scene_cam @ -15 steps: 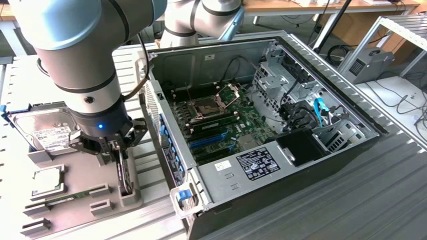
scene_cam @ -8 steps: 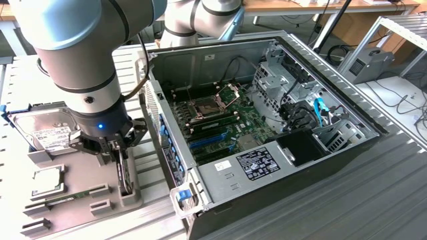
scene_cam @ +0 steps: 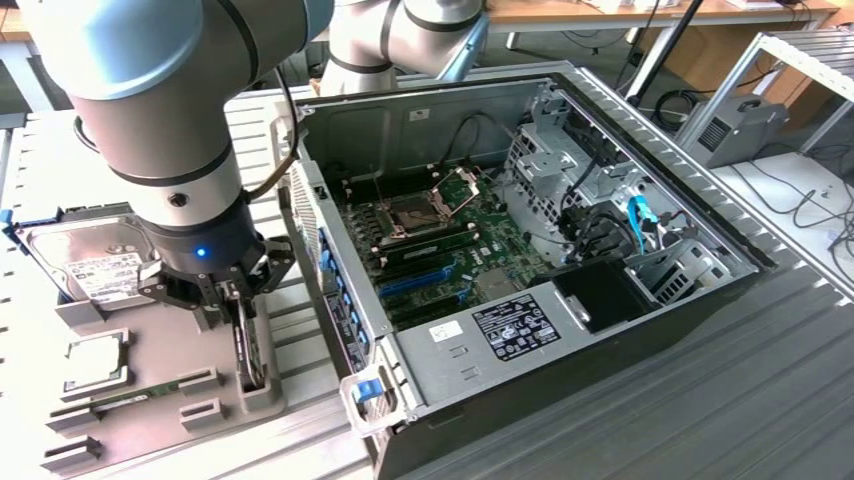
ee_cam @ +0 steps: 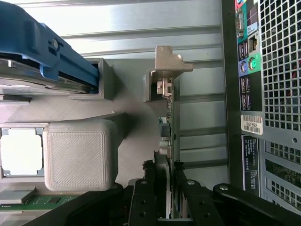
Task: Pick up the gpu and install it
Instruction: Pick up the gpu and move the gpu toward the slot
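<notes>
Gripper (scene_cam: 230,295) is down over the grey printed plastic holder tray (scene_cam: 160,335), with its jaws straddling the gpu (scene_cam: 250,345), a thin green circuit-board card with a black cooler block and a long silver metal end bracket. In the wrist view the two black fingers (ee_cam: 149,188) sit flat against both faces of the card (ee_cam: 168,117) with no gap visible. I read that as clamped on the gpu, jaws mostly closed.

The gpu stands on edge in its tray slot directly beneath the gripper, bracket end (ee_cam: 170,63) out ahead of the fingers. It is not lifted and nothing is installed yet.

On the gripper's far side from the case are a silver boxy hard drive with white label (scene_cam: 87,265) and a square silver processor chip (scene_cam: 94,360). The open black tower computer case (scene_cam: 601,390) lies just beside the gripper on the other side, motherboard exposed.

Handling, as a judgement:
- The card looks light and stiff.
- It is fragile, with exposed solder and small parts on the board face.
- The smooth faces are a bit slippery, and it could pivot if held off-centre.
- Best hold is across the thickness at mid-length over the cooler block, roughly where the fingers are. Avoid the bracket and the connector edge.
</notes>
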You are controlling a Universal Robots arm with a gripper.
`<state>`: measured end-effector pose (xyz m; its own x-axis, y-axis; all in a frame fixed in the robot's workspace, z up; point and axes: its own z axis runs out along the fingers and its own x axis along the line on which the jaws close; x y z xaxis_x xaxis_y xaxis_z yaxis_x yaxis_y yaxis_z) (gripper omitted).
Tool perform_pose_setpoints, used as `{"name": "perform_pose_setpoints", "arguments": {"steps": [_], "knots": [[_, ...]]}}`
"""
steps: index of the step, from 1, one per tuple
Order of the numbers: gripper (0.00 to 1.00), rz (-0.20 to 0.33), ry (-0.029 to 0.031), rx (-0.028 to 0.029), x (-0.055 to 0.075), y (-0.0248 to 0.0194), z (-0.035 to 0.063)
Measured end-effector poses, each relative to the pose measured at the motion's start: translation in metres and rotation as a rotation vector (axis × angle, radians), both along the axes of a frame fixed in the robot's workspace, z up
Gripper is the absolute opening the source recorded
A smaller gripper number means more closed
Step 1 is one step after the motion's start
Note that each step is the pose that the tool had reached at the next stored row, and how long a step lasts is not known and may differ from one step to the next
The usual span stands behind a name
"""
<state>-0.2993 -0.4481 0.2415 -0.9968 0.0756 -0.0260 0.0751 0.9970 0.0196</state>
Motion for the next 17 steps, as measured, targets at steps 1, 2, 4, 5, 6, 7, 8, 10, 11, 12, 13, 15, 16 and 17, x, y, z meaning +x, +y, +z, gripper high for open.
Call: {"name": "perform_pose_setpoints", "arguments": {"steps": [1, 2, 4, 5, 6, 7, 8, 10, 11, 12, 13, 15, 16, 17], "knots": [[0.26, 0.0, -0.0001, -0.0009, 0.0, 0.0, 0.0002], [0.26, 0.0, -0.0002, -0.0012, 0.0001, 0.0, 0.0006], [0.26, 0.0, 0.0001, -0.0022, 0.0, 0.0, 0.0017], [0.26, 0.0, 0.0001, -0.0023, 0.0, 0.0, 0.0021], [0.26, 0.0, 0.0001, -0.0024, 0.0, 0.0, 0.0025], [0.26, 0.0, 0.0001, -0.0026, 0.0, 0.0, 0.0031], [0.26, 0.0, 0.0, -0.0027, 0.0, 0.0, 0.0036], [0.26, 0.0, 0.0001, -0.003, 0.0, 0.0, 0.0043], [0.26, 0.0, 0.0001, -0.003, 0.0, 0.0, 0.0046], [0.26, 0.0, 0.0001, -0.0031, 0.0, 0.0, 0.005], [0.26, 0.0, 0.0001, -0.0031, 0.0, 0.0, 0.0054], [0.26, 0.0, 0.0004, -0.0034, 0.0, 0.0, 0.0065], [0.26, 0.0, 0.0, -0.0033, 0.0, 0.0, 0.0068], [0.26, 0.0, 0.0, -0.0033, 0.0, 0.0, 0.0072]]}}
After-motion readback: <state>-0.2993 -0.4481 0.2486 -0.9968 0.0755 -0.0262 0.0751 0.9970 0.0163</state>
